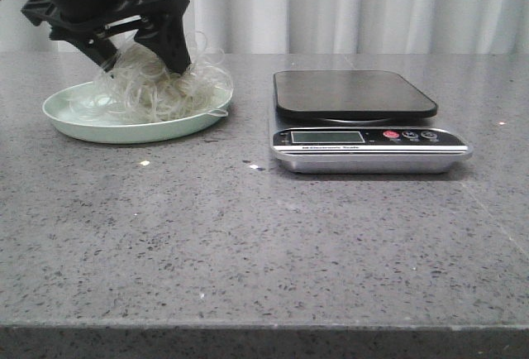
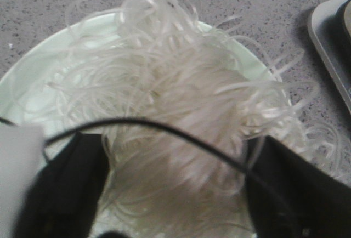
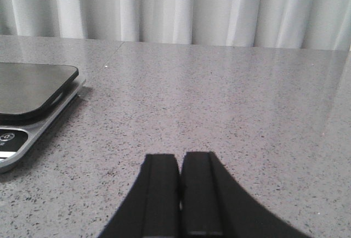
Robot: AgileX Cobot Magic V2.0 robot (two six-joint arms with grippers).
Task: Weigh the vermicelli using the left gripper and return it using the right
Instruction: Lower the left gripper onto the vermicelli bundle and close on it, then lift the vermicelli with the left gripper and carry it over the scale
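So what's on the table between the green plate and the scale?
Nothing: in the front view, only bare grey table separates the plate and the scale.

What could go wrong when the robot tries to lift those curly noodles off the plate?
1. The vermicelli is a loose tangle. The left gripper has a finger on each side of the middle only, so outer loops might slip free and drop.
2. Strands hang over the rim of the green plate, so they could snag and tug it.
3. Trailing loops might drag over the table on the way to the scale.
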